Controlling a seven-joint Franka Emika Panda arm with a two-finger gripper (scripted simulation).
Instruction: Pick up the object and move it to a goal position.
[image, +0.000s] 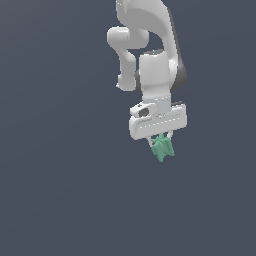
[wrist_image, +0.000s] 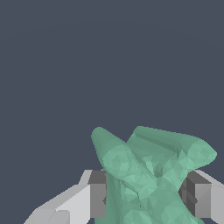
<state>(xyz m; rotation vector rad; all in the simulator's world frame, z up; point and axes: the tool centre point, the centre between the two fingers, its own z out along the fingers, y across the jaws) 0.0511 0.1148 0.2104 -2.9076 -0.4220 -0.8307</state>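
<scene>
Background: flat, uniform slate-grey field in both views; no edge, seam or surface texture to be made out.

Object (image: 162, 148): small teal-green piece, matte and faceted. In the wrist view (wrist_image: 148, 175) it reads as several rounded bars joined side by side, their blunt ends spreading apart away from the fingers.

Object position: sits between the two fingers, its joined part in the gap and its bar ends projecting beyond the fingertips. In the exterior view it hangs directly under the white hand, narrower than the hand's body.

Fingers (wrist_image: 97, 194): light grey blocky links tipped with darker grey pads; one pad on each side of the teal piece, each pressed against its flank.

Gripper (image: 161, 143): closed down to the width of the object and clamping it; the remaining gap is filled by the piece. Fingers themselves are mostly hidden behind the object in the exterior view.

Hand body: smooth white, wide rectangular block with rounded corners, tilted slightly.

Arm (image: 150, 45): glossy white rounded links with dark joint bands, coming down from the upper frame edge to the hand.
</scene>
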